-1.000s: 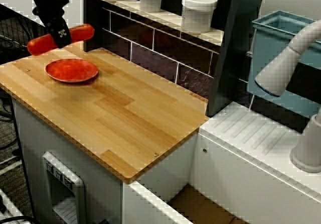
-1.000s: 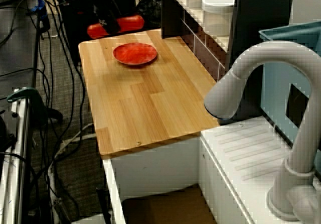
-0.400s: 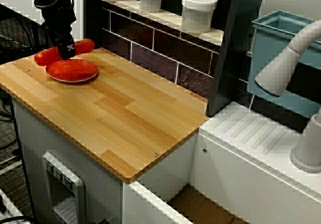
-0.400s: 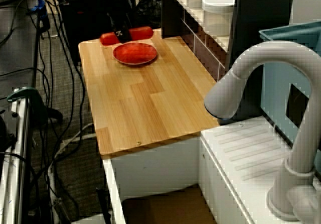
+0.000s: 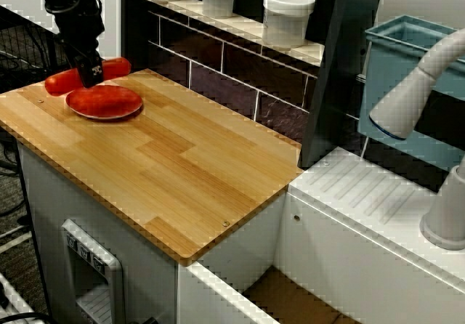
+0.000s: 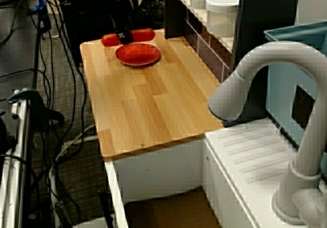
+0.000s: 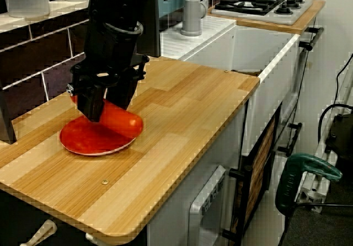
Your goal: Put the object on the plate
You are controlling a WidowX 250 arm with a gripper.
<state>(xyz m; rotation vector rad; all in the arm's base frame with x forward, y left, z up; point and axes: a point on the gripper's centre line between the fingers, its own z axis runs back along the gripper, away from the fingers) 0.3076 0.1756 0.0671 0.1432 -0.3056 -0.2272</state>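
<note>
The object (image 5: 116, 67) is a glossy red-orange sausage, held crosswise in my black gripper (image 5: 91, 77), which is shut on its middle. It hangs low over the back rim of the round red-orange plate (image 5: 109, 106), near the counter's far left corner. In the view from over the faucet, the object (image 6: 144, 34) sticks out on both sides of the gripper (image 6: 124, 38), just behind the plate (image 6: 139, 55). From the counter's far end, the object (image 7: 126, 122) lies over the plate (image 7: 88, 145) under the gripper (image 7: 98, 111). Whether it touches the plate I cannot tell.
White lidded jars (image 5: 288, 15) stand on the tiled shelf behind the wooden counter (image 5: 182, 171). A grey faucet (image 5: 414, 95), a teal bin (image 5: 407, 48) and a white drainboard (image 5: 363, 193) lie to the right. Cables (image 6: 56, 110) cover the floor beside the counter.
The gripper came down with the object from high behind the plate to just over its back rim. In the last half second it shifted only slightly left.
</note>
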